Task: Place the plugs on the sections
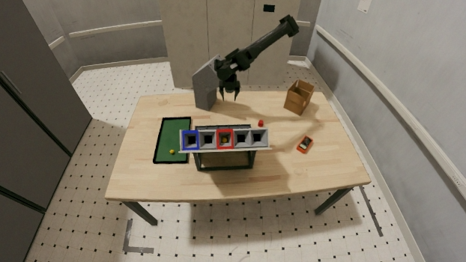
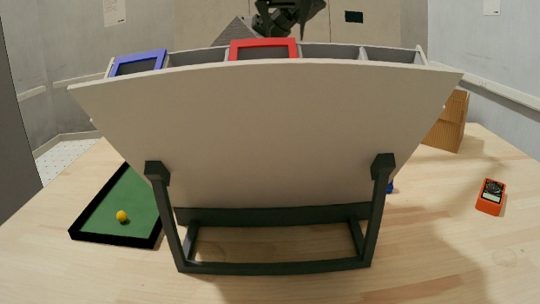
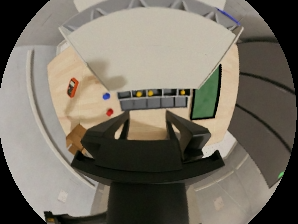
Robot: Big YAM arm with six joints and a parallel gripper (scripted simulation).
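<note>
The funnel rack stands mid-table with a blue-banded funnel (image 1: 189, 139) at its left end and a red-banded funnel (image 1: 225, 139) in the middle; a yellow marble (image 1: 224, 140) sits in the red-banded one. The white cover (image 2: 265, 130) hides the pipes. The red plug (image 1: 261, 122) stands on the table behind the rack. The blue plug (image 3: 105, 96) (image 2: 390, 187) lies by the rack's right leg. My gripper (image 1: 229, 95) hangs open and empty, high behind the rack. In the wrist view my gripper (image 3: 147, 113) looks down on the row of sections (image 3: 152, 99), some holding yellow marbles.
A green marble tray (image 1: 173, 140) with one yellow marble (image 1: 171, 151) lies left of the rack. A cardboard box (image 1: 298, 96) stands at the back right, an orange device (image 1: 305, 144) lies at the right, and the arm's grey base housing (image 1: 205, 84) stands at the back.
</note>
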